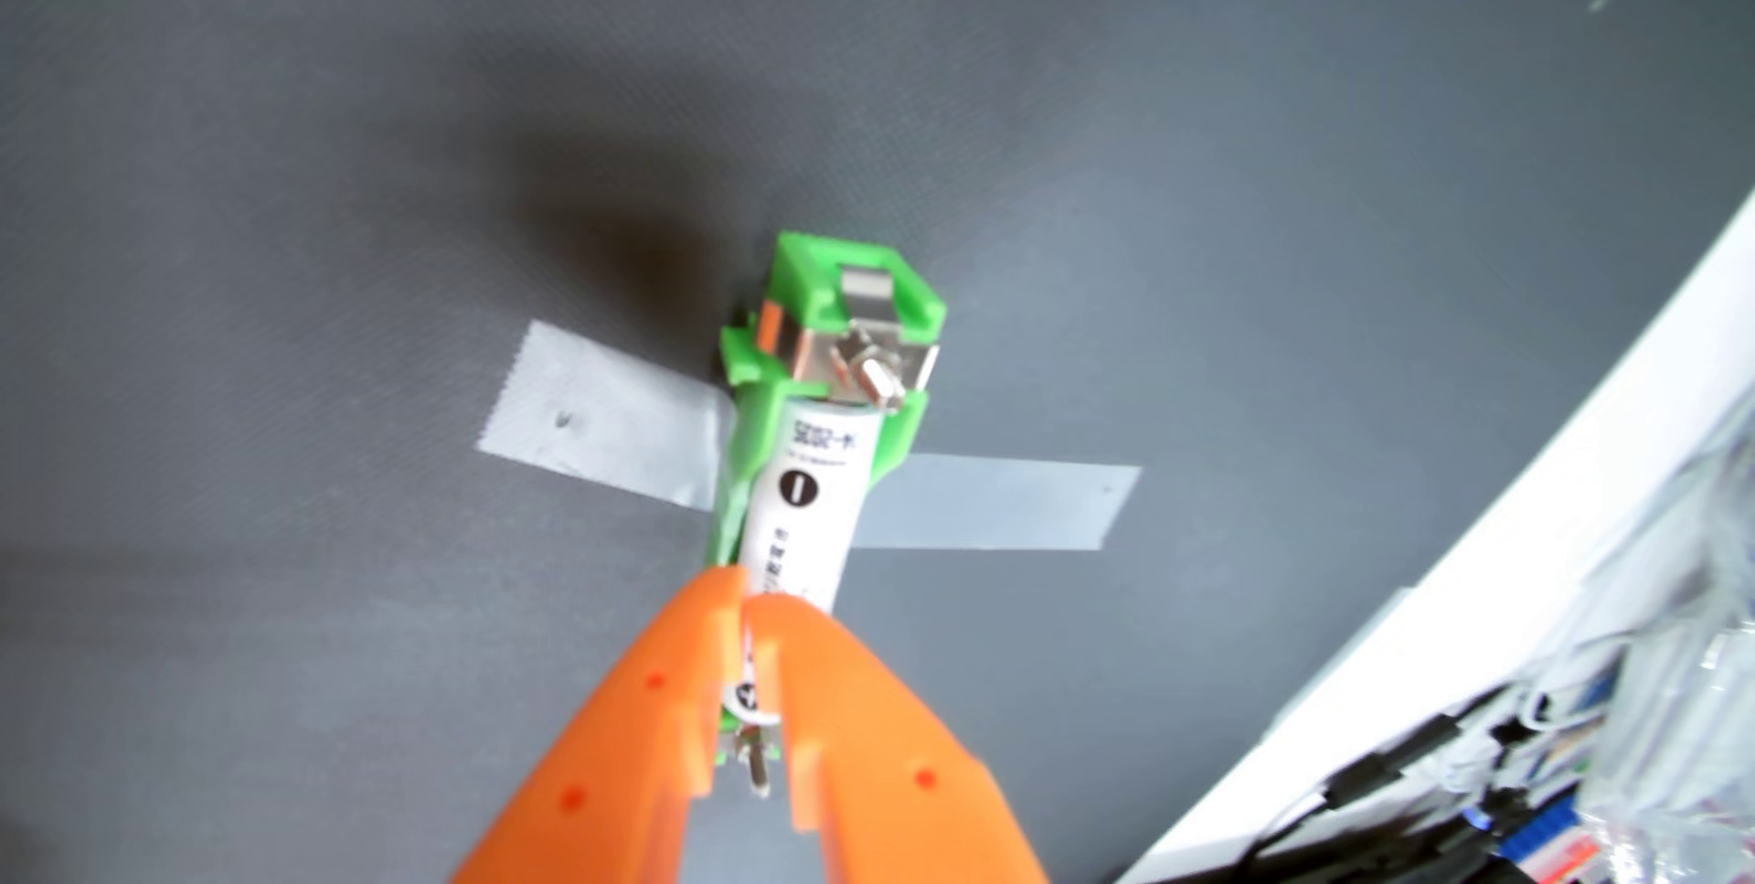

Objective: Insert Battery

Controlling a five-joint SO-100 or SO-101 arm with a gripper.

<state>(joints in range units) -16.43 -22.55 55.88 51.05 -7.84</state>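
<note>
At frame centre the battery (807, 504) lies in the green holder (836, 314), fingers (750, 604) nearly pressed together over its near end; lifting carelessly could pop it out.

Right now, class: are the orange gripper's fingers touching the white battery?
Touching. In the wrist view the gripper has its orange fingertips closed against the near part of the white battery, which lies in the green holder.

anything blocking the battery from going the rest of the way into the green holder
Nothing visible does. The white battery already lies along the green holder, its far end at the metal contact. Only the orange claw sits over its near end.
</note>
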